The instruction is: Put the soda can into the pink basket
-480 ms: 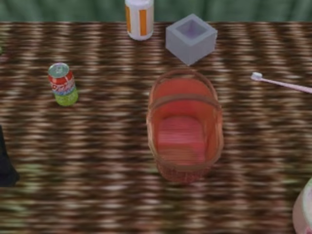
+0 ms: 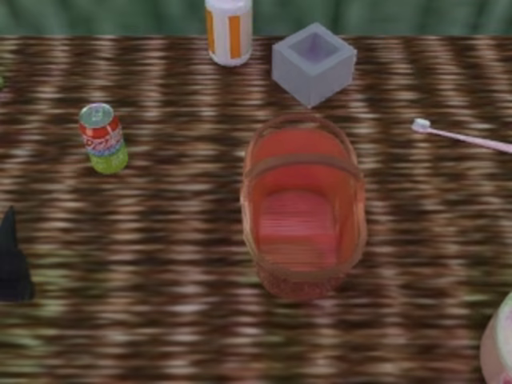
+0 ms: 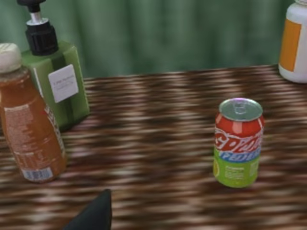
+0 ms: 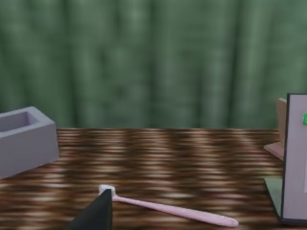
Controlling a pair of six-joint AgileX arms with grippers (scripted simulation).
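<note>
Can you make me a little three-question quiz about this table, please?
1. True or false: the soda can already sits inside the pink basket.
2. Which thing lies nearest the top view's right edge? A) grey square box B) pink toothbrush C) white bottle with orange stripes
3. Fill in: the soda can stands ___ on the table.

Key: 1 false, it stands left of the basket; 2 B; 3 upright.

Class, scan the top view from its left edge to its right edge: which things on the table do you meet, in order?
Left gripper → soda can → white bottle → pink basket → toothbrush.
</note>
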